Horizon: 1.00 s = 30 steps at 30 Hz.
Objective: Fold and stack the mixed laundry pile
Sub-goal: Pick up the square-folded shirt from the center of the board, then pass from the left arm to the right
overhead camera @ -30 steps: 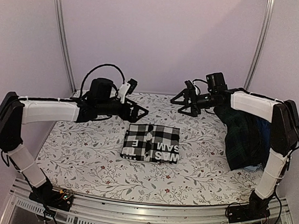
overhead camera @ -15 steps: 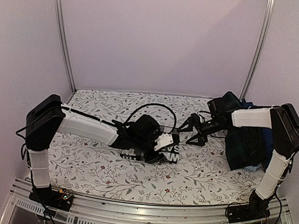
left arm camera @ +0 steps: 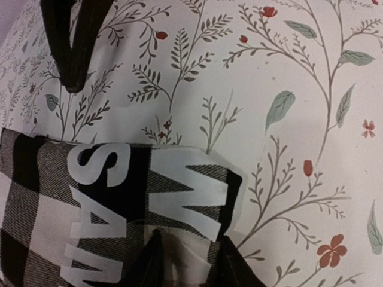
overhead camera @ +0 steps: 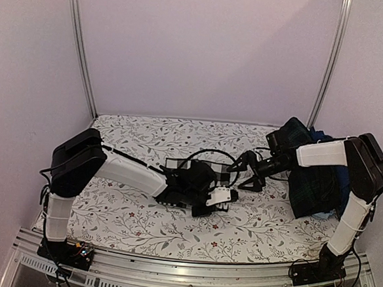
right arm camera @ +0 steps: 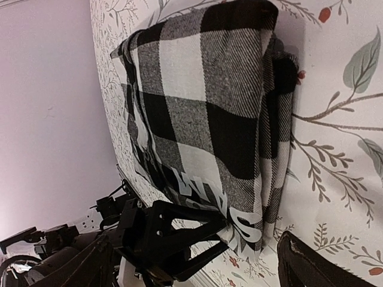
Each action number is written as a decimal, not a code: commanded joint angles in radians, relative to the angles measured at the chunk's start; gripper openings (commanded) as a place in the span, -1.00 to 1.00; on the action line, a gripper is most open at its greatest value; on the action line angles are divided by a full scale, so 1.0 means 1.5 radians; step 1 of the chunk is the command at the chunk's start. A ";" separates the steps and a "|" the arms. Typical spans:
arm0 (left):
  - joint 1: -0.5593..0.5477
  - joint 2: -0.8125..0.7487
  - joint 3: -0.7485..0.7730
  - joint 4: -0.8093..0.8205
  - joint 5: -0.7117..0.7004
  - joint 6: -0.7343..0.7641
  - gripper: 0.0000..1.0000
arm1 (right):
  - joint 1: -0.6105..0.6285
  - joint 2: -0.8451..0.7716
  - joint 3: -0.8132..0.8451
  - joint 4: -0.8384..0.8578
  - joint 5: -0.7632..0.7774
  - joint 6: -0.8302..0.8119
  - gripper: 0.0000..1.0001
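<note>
The black-and-white checked shirt [left arm camera: 90, 197] lies folded flat on the floral table covering [overhead camera: 133, 136], a little right of centre in the top view and partly hidden under the left arm, which reaches across it from the lower left. The left gripper [left arm camera: 190, 236] sits at the shirt's near right corner. In the left wrist view its two dark fingers rise from the bottom edge of the frame on either side of the cloth with the white lettering, narrowed to a moderate gap. Whether they actually pinch the fabric I cannot tell. The right gripper [overhead camera: 247, 174] hangs just beside the shirt's right edge with its fingers spread wide and nothing between them. One of its fingers [left arm camera: 75, 48] shows in the upper left of the left wrist view, over bare table covering. The right wrist view has the shirt filling the upper middle of the frame, and the left gripper is at the lower left corner of the cloth. The rest of the laundry pile [overhead camera: 314, 175] – mostly a dark green-navy plaid garment with a light blue piece [overhead camera: 324, 216] at its lower edge – is heaped at the right side of the table, behind the right arm
</note>
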 commanded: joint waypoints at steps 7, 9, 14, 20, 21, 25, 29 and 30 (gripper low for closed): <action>0.030 -0.042 -0.008 0.006 0.062 -0.054 -0.96 | -0.001 0.027 -0.032 0.047 -0.038 0.046 0.93; 0.037 -0.056 -0.016 0.007 0.063 -0.068 -1.00 | 0.000 0.033 -0.032 0.057 -0.043 0.060 0.94; 0.051 -0.089 -0.030 0.029 0.083 -0.113 -1.00 | 0.012 0.050 -0.031 0.094 -0.057 0.099 0.96; 0.064 -0.110 -0.035 0.045 0.084 -0.136 -1.00 | 0.025 0.076 -0.049 0.190 -0.080 0.201 0.96; 0.065 -0.114 -0.035 0.045 0.086 -0.136 -1.00 | 0.027 0.077 -0.048 0.201 -0.080 0.212 0.96; 0.068 -0.122 -0.038 0.051 0.096 -0.142 -1.00 | 0.037 0.098 -0.033 0.230 -0.080 0.246 0.93; 0.071 -0.127 -0.043 0.056 0.103 -0.144 -1.00 | 0.038 0.124 -0.043 0.337 -0.077 0.324 0.77; 0.071 -0.128 -0.043 0.056 0.108 -0.143 -1.00 | 0.040 0.128 -0.041 0.355 -0.079 0.339 0.73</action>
